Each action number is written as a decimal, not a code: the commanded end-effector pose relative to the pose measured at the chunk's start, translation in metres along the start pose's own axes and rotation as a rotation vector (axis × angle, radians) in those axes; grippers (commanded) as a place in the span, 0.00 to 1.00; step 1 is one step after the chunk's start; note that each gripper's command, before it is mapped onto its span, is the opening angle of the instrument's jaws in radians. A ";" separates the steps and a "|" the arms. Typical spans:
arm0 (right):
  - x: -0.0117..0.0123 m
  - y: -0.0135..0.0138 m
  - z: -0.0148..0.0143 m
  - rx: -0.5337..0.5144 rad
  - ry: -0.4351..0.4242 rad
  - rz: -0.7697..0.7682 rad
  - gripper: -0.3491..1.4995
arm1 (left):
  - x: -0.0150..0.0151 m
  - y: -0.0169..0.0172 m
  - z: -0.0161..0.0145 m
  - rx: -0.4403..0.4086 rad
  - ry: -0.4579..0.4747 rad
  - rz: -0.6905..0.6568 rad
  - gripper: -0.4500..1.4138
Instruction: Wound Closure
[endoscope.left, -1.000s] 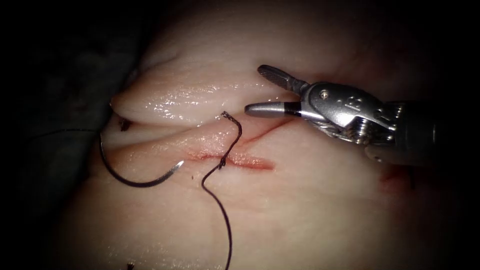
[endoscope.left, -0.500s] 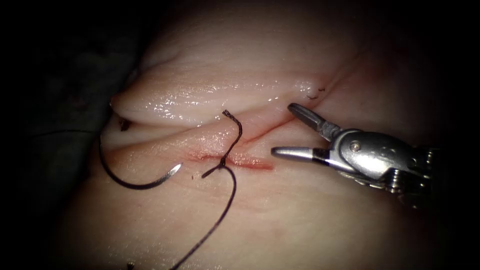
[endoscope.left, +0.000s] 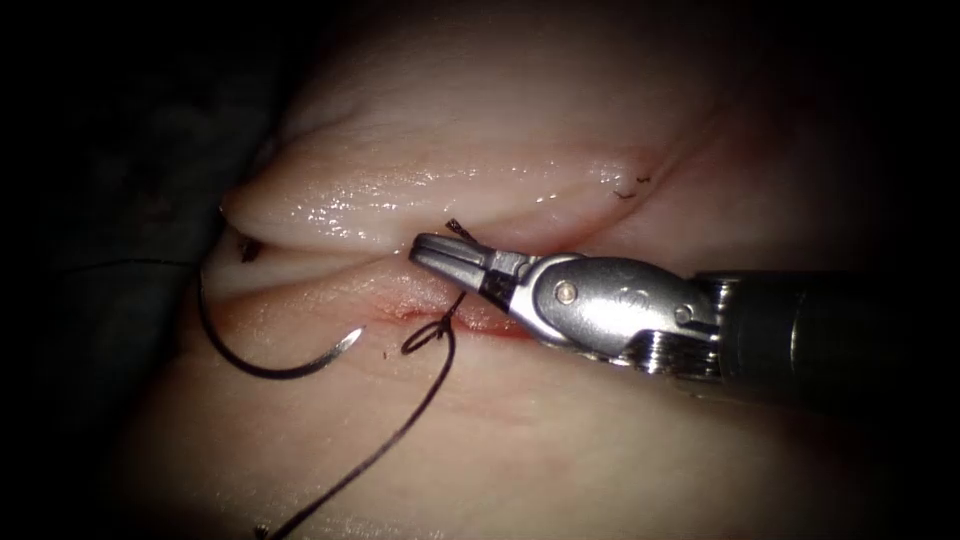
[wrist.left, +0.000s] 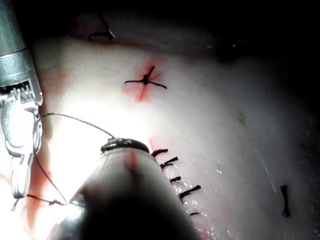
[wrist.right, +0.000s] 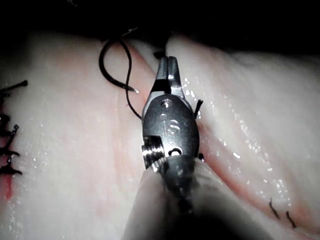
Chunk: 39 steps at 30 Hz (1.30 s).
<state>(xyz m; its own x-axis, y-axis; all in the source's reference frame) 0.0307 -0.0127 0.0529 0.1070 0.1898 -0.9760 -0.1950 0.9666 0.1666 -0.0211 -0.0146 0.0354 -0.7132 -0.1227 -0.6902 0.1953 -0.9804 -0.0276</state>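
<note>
A dark, unlit surround frames one pale, glossy block of tissue (endoscope.left: 600, 440), which is raised in two soft, rounded folds. One cut (endoscope.left: 395, 310) is seen between the folds as a narrow line. It is lined with a thin film of red fluid (endoscope.left: 385, 312). In the endoscope view one tool is counted, the right arm's tool (endoscope.left: 428, 250), a polished metal needle driver on a dark shaft that enters from the right. Its two jaws are clenched together in front of the short upright end of the thread (endoscope.left: 400, 440). The frayed tip of that end protrudes just above them, but the thread is not grasped. One dark, twisted thread is counted. It forms a small loop on the cut just below the jaws, and from there a single long strand is led down and to the left over the tissue. One curved needle (endoscope.left: 260, 365) is counted, thin, dark and semicircular. It lies on the tissue surface to the left of the loop, with its pointed end exposed and turned up toward the cut. It is held by neither tool. Two short cut ends of thread (endoscope.left: 625, 192) are seen on the upper fold to the right. In the left wrist view the left arm's tool (wrist.left: 125, 190) is seen as a blurred rounded body, and what it holds cannot be told. A row of five dark stitches (wrist.left: 172, 170) is seen beside it.
</note>
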 end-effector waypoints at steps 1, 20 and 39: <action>-0.0005 -0.0009 0.0018 0.026 0.009 -0.005 0.00 | -0.0001 0.0001 0.0007 0.004 -0.012 -0.004 0.00; -0.0006 -0.0043 0.0026 0.250 0.097 -0.048 0.00 | -0.0057 -0.0077 0.0016 0.218 -0.057 -0.078 0.00; 0.0013 -0.0052 0.0015 0.268 0.156 -0.033 0.00 | -0.0121 -0.0103 0.0087 0.345 -0.194 -0.078 0.00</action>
<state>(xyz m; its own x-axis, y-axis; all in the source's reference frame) 0.0326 -0.0169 0.0505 -0.0474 0.1472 -0.9880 0.0738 0.9869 0.1435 -0.0200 -0.0041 0.0502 -0.8398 -0.0372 -0.5417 -0.0838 -0.9768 0.1971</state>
